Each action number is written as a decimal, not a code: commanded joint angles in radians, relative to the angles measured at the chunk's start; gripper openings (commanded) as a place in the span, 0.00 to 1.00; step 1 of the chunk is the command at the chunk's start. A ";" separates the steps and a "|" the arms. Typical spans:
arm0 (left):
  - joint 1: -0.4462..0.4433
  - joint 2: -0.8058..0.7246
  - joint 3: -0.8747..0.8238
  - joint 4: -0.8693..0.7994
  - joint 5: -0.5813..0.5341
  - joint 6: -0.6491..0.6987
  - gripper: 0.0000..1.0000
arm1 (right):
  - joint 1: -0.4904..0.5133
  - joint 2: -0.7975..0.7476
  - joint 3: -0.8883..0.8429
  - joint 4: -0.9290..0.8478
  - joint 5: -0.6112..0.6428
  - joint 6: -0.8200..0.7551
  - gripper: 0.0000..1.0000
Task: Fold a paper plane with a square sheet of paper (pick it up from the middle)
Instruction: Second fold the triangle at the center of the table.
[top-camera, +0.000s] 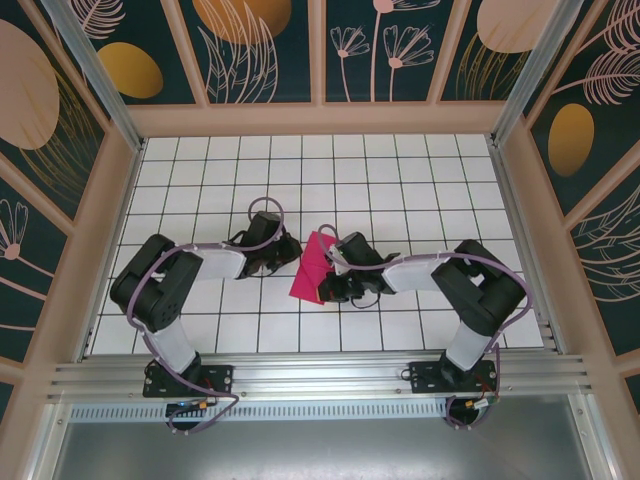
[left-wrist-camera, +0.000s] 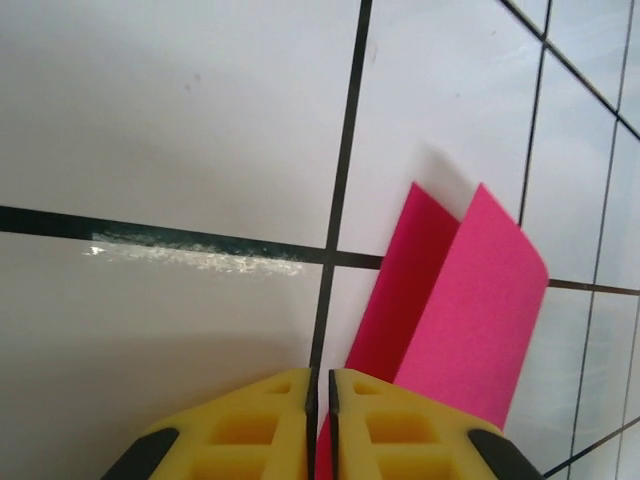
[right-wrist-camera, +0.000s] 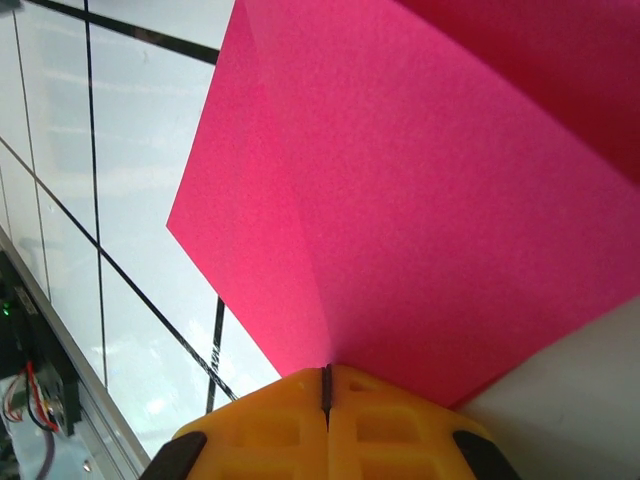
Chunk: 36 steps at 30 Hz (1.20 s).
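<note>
The magenta square sheet of paper (top-camera: 310, 268) stands folded along a crease at the middle of the white grid table, between both grippers. My right gripper (top-camera: 333, 274) is shut on it. In the right wrist view the paper (right-wrist-camera: 420, 200) fans out from the closed jaws of that gripper (right-wrist-camera: 326, 368), the crease running into them. My left gripper (top-camera: 295, 255) sits at the sheet's left edge. In the left wrist view its jaws (left-wrist-camera: 320, 372) stand a thin slit apart. Two pink flaps (left-wrist-camera: 470, 300) rise past the right finger (left-wrist-camera: 400, 420), and pink shows low in the slit. Whether they pinch it is unclear.
Dark floral panels in pink wooden frames surround the tiled table on three sides. An aluminium rail (top-camera: 320, 375) carrying both arm bases runs along the near edge. It and some wiring show at the lower left of the right wrist view (right-wrist-camera: 30, 390). White tiles (top-camera: 350, 170) stretch behind the grippers.
</note>
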<state>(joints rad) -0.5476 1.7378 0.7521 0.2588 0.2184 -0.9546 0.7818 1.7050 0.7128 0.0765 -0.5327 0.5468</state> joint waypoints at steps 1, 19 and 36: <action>0.006 -0.105 0.012 -0.014 -0.010 0.017 0.15 | -0.024 0.047 0.021 -0.194 0.022 -0.147 0.00; -0.046 -0.017 -0.109 0.273 0.231 -0.135 0.10 | -0.050 0.077 0.082 -0.196 0.002 -0.167 0.00; -0.046 0.075 -0.121 0.154 0.090 -0.050 0.09 | -0.043 -0.045 0.138 -0.107 -0.021 0.001 0.05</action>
<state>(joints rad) -0.5953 1.7775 0.6487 0.4644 0.3630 -1.0405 0.7418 1.7016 0.8204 -0.0635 -0.5728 0.4824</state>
